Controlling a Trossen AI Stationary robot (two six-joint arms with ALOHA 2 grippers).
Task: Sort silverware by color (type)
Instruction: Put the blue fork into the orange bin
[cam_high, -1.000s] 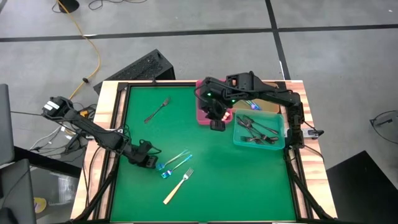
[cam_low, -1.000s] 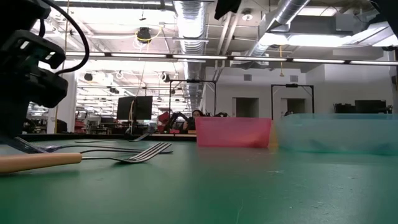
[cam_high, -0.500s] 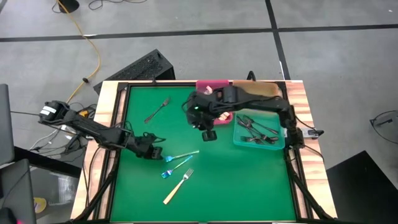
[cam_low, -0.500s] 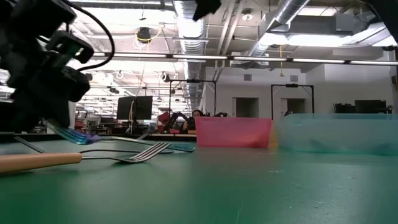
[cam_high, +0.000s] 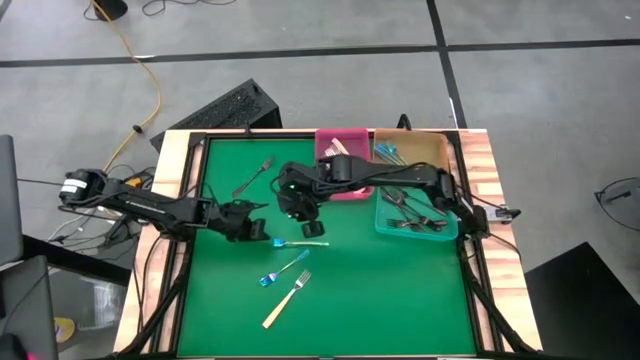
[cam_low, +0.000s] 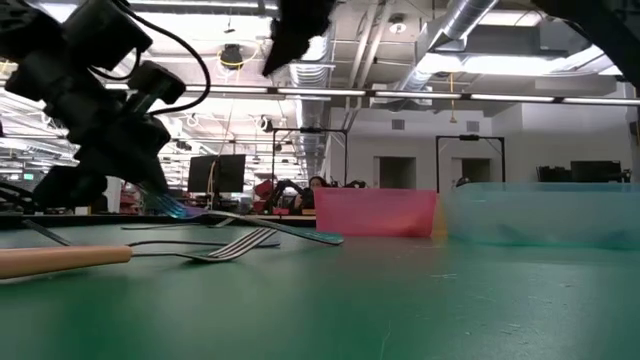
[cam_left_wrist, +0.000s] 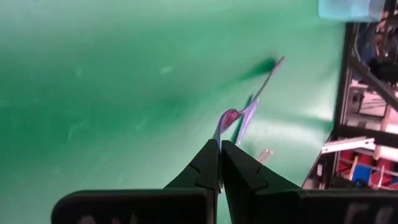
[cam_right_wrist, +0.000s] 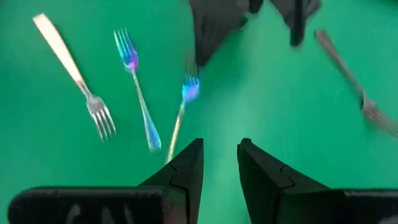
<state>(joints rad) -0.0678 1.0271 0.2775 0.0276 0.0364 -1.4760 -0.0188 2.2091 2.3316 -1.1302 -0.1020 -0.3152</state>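
Left wrist view: left pincer (cam_left_wrist: 221, 163) clamped on blue fork (cam_left_wrist: 244, 112), tines hidden; right wrist view: right pincer (cam_right_wrist: 217, 163) apart, empty.

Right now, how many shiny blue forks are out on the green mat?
2. One blue fork is pinched in the shut left gripper near mid-mat; the other lies loose just nearer the front edge. More blue ones may sit in the bins.

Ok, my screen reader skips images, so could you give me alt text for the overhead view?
On a green table, the left claw is shut on an iridescent blue fork, while the right claw, partly open and empty, hangs just beyond it. Another blue fork, a tan-handled fork and a dark fork lie loose; pink, tan and teal bins sit at the far right.
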